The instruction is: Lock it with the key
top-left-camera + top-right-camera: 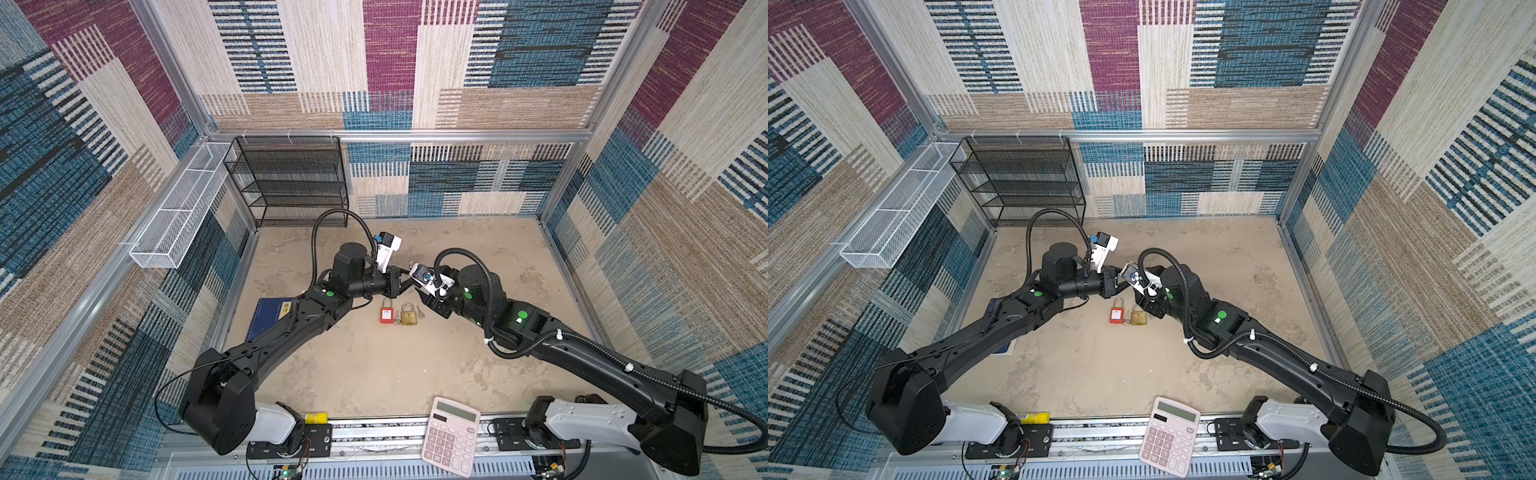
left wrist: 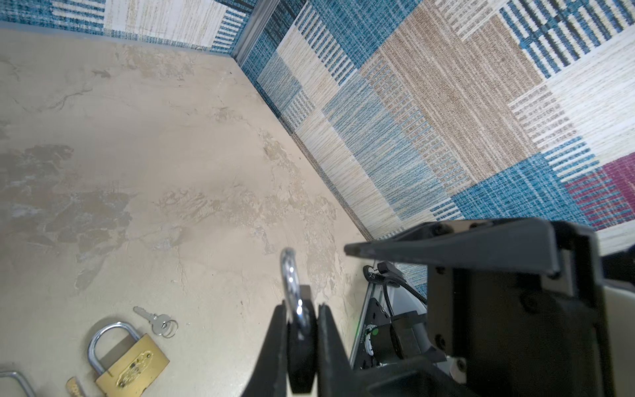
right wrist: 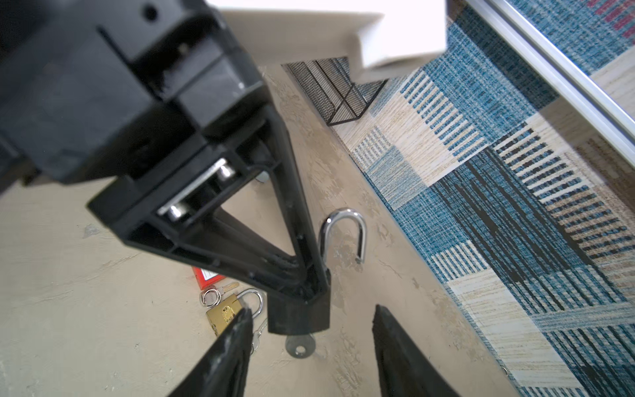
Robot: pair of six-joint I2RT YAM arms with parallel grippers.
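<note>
Held clear of the table (image 2: 171, 137) between the two arms: black padlock (image 3: 299, 318), shackle (image 3: 343, 233) swung open, key (image 3: 300, 348) sticking out of the keyway end. Clamped by the body in the left gripper (image 2: 301, 311), jaws nearly closed around it. Flanked by the right gripper (image 3: 311, 311), jaws spread wide and holding nothing, one either side of the key end. For a clean step, probably best to close squarely on the flat bow of the key rather than the lock body, hold the left grip firm against twisting, and seat the shackle fully before turning. Lying below and best left alone: brass padlock (image 2: 132, 361), red padlock (image 1: 386, 316), small loose key (image 2: 156, 321).
</note>
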